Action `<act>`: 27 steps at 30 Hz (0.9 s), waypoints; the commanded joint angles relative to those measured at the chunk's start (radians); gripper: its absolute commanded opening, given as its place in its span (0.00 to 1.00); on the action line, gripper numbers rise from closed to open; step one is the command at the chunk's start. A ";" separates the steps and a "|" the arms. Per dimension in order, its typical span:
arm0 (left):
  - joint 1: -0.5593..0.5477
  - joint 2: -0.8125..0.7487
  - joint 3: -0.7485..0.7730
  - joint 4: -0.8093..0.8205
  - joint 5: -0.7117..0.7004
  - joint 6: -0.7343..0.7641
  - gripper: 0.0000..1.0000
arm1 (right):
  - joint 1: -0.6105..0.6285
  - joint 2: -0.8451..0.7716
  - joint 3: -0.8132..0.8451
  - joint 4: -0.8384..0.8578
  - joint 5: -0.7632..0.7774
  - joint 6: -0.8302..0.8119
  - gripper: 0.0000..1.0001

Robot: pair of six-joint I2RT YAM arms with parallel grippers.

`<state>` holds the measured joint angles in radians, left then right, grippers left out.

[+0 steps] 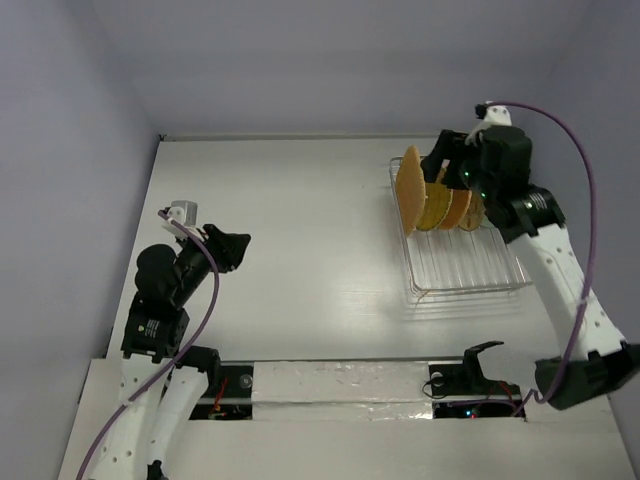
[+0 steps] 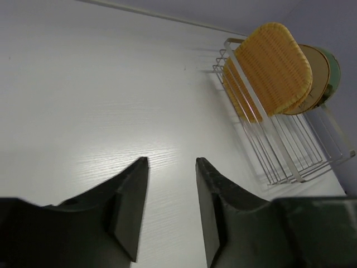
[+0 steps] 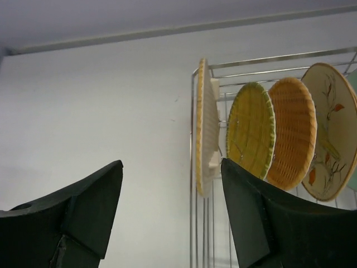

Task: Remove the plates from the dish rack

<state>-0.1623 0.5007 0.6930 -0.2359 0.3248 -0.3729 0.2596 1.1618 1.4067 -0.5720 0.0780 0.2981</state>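
Note:
The silver wire dish rack (image 1: 470, 270) stands at the back right of the table. The plates stand upright in its far half. In the right wrist view they are, left to right: the orange rounded-square plate (image 3: 203, 128) seen edge-on, the yellow-green checked plate (image 3: 251, 128), the orange round plate (image 3: 291, 131), the cream flower plate (image 3: 332, 128) and a sliver of the pale green plate (image 3: 353, 84). My right gripper (image 3: 172, 162) is open and empty. It hangs over the rack's far left end (image 1: 440, 155), close to the orange square plate (image 1: 409, 187). My left gripper (image 2: 172, 159) is open and empty, far to the left (image 1: 235, 248).
White walls close the table at the back and on both sides. The rack's near half (image 1: 465, 280) holds only bare wires. In the left wrist view the rack (image 2: 290, 151) and the orange square plate (image 2: 273, 64) lie far to the upper right.

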 commanded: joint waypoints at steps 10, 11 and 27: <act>-0.014 -0.042 -0.021 0.064 0.016 -0.003 0.48 | 0.036 0.398 0.212 -0.025 0.207 -0.097 0.66; -0.014 -0.047 -0.021 0.064 0.014 -0.004 0.48 | 0.036 0.412 0.218 -0.032 0.206 -0.097 0.66; -0.014 -0.067 -0.020 0.061 0.003 -0.008 0.49 | 0.073 0.498 0.252 -0.085 0.302 -0.116 0.10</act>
<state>-0.1707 0.4450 0.6785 -0.2214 0.3317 -0.3771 0.3126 1.6604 1.6073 -0.6418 0.3008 0.1925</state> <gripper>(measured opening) 0.487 0.163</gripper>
